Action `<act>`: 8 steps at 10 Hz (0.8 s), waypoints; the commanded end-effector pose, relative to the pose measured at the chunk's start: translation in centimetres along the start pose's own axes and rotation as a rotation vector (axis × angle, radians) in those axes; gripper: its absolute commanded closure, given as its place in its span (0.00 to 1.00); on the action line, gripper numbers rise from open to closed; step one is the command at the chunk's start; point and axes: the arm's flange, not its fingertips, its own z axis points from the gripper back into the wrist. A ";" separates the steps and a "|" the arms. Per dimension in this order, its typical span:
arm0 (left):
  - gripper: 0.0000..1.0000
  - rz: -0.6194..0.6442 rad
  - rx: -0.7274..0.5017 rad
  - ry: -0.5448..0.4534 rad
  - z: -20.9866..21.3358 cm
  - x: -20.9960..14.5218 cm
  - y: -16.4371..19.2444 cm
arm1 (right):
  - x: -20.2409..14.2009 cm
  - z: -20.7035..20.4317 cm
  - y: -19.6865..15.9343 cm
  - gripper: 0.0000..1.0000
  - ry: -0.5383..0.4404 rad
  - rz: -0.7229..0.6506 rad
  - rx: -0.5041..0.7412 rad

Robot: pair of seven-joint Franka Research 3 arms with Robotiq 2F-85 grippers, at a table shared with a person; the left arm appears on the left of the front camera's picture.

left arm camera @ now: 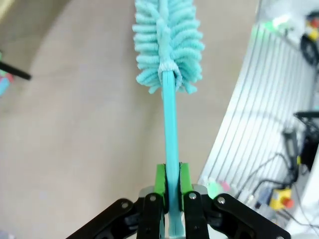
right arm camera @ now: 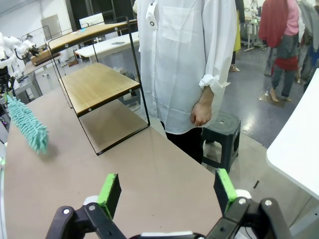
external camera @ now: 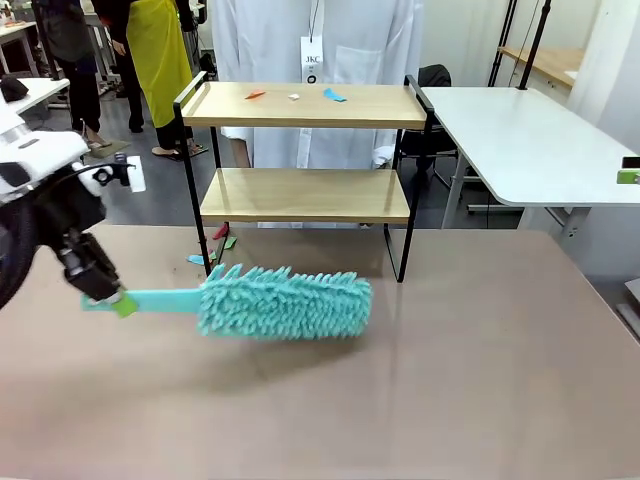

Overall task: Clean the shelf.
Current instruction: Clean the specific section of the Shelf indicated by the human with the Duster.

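The shelf (external camera: pixel 305 195), two light wooden boards in a thin black frame, stands at the table's far middle; small scraps (external camera: pixel 295 96) lie on its top board. A teal fluffy duster (external camera: pixel 285 302) hovers low over the table in front of it, handle pointing left. My left gripper (external camera: pixel 112 299) is shut on that handle's end; in the left wrist view the green pads (left arm camera: pixel 159 184) clamp the handle (left arm camera: pixel 171 134) with the duster head (left arm camera: pixel 167 40) ahead. My right gripper (right arm camera: pixel 168 191) stands open with nothing between its fingers, facing the shelf (right arm camera: pixel 97 84) and the duster (right arm camera: pixel 27 124) from the side.
A person in a white coat (external camera: pixel 320 50) stands behind the shelf, one hand (right arm camera: pixel 201 113) hanging down. Coloured scraps (external camera: pixel 208 252) lie on the tan table (external camera: pixel 450 380) by the shelf's left leg. A white table (external camera: pixel 530 140) is at the right, a dark stool (right arm camera: pixel 222 129) on the floor.
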 end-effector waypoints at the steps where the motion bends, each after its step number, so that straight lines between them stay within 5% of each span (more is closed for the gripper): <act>1: 0.87 -0.043 0.104 0.118 1.5 -2.6 -3.3 | 0.3 0.0 0.1 0.00 -0.001 0.006 -0.001; 3: 0.87 -0.094 0.142 0.252 4.6 -3.6 -5.1 | 0.3 0.0 0.1 0.00 -0.001 0.006 -0.001; 8: 0.87 -0.099 0.224 0.238 9.1 -1.7 -7.6 | 0.3 0.0 0.1 0.00 -0.001 0.006 -0.001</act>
